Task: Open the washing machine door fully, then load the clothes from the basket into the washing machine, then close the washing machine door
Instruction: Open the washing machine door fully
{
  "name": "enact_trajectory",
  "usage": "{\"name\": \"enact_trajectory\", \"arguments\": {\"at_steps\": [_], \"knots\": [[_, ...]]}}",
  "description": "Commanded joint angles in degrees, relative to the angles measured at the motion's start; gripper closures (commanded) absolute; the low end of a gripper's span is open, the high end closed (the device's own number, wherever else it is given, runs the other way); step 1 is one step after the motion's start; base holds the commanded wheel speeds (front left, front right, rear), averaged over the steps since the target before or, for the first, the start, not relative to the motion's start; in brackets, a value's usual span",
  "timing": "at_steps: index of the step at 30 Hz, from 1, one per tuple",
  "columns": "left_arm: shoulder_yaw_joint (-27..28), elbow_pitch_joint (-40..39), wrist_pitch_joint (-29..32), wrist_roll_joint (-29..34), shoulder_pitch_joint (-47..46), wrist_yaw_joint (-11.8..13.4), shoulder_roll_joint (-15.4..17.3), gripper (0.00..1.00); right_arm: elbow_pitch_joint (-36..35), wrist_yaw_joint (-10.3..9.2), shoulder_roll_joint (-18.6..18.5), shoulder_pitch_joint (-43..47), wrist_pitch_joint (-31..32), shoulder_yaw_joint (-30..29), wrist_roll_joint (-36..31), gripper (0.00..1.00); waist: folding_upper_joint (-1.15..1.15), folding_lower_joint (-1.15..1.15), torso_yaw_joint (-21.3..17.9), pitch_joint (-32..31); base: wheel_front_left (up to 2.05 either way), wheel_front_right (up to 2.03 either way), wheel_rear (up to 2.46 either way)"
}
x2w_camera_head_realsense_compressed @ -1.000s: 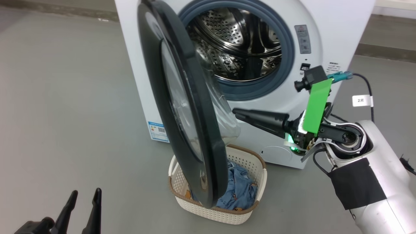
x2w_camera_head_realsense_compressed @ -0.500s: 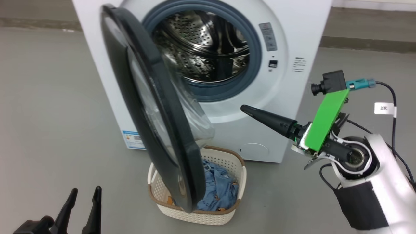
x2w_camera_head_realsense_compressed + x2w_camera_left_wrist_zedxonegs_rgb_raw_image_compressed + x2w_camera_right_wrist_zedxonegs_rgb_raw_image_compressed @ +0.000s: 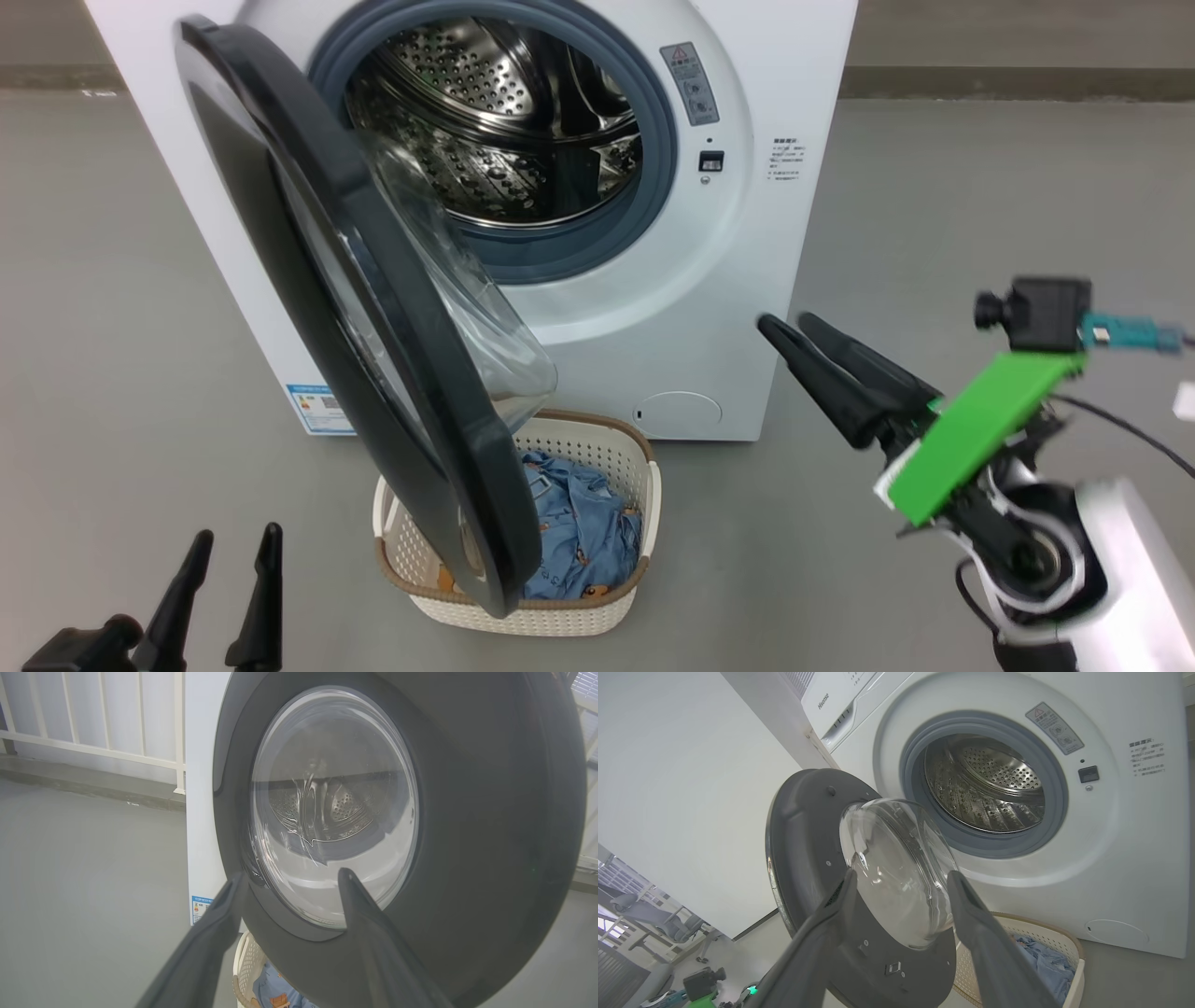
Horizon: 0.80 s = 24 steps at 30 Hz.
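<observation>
The white washing machine (image 3: 738, 280) stands ahead with its steel drum (image 3: 495, 121) showing. Its black washing machine door (image 3: 308, 308) hangs about half open, edge-on to me, glass bowl (image 3: 467, 308) facing the drum. Under the door's lower edge sits the cream basket (image 3: 523, 611) on the floor, holding the light blue clothes (image 3: 579, 532). My right gripper (image 3: 786, 321) is open and holds nothing, to the right of the door and apart from it. My left gripper (image 3: 235, 534) is open low at the left, facing the door's outer face (image 3: 467, 812).
Grey floor (image 3: 980, 205) surrounds the machine, with free room on both sides. A white railing (image 3: 93, 728) runs behind the machine's left. A white wall panel (image 3: 682, 788) and an office chair (image 3: 668, 919) lie beyond the door.
The head camera has shifted, so the machine sits further left. My right gripper has opened and drawn back from the door's inner side to the right. The door's angle looks unchanged.
</observation>
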Motion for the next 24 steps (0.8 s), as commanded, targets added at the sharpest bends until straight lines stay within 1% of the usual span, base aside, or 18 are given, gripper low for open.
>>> {"name": "enact_trajectory", "arguments": {"at_steps": [1, 6, 10, 15, 20, 24], "knots": [[2.7, -1.7, -0.4, 0.4, -1.0, -0.2, 1.2, 0.0, -2.6, 0.34, -0.1, 0.5, -1.7, 0.2, -2.2, 0.0, 0.0, 0.0, -0.3, 0.3, 0.0, 0.0, 0.0], [3.6, -2.0, -0.4, 0.3, -0.6, -0.7, 1.1, 0.0, -5.5, 0.34, 0.2, 6.0, -7.5, -0.2, -8.3, 0.0, 0.0, 0.0, -0.8, 0.9, 0.0, 0.0, 0.0], [4.4, -3.0, -0.4, 0.6, -0.2, -0.8, 0.8, 0.0, -5.0, 0.34, 0.0, 10.1, -14.6, -0.2, -14.8, 0.0, 0.0, 0.0, -1.1, 1.2, 0.0, 0.0, 0.0], [5.3, -4.2, -0.4, 0.8, 0.2, -1.0, 0.6, 0.0, -1.6, 0.34, 0.9, 14.8, -24.0, -0.7, -20.7, 0.0, 0.0, 0.0, -1.2, 1.5, 0.0, 0.0, 0.0], [6.3, -4.6, -0.4, 1.3, 0.5, -1.2, 0.2, 0.0, 3.2, 0.34, 2.0, 17.0, -34.3, -1.6, -27.2, 0.0, 0.0, 0.0, -1.4, 1.6, 0.0, 0.0, 0.0], [6.7, -4.5, -0.4, 1.6, 0.5, -1.5, -0.1, 0.0, 8.7, 0.34, 2.6, 17.5, -39.5, -1.9, -31.9, 0.0, 0.0, 0.0, -1.7, 1.5, 0.0, 0.0, 0.0]]}}
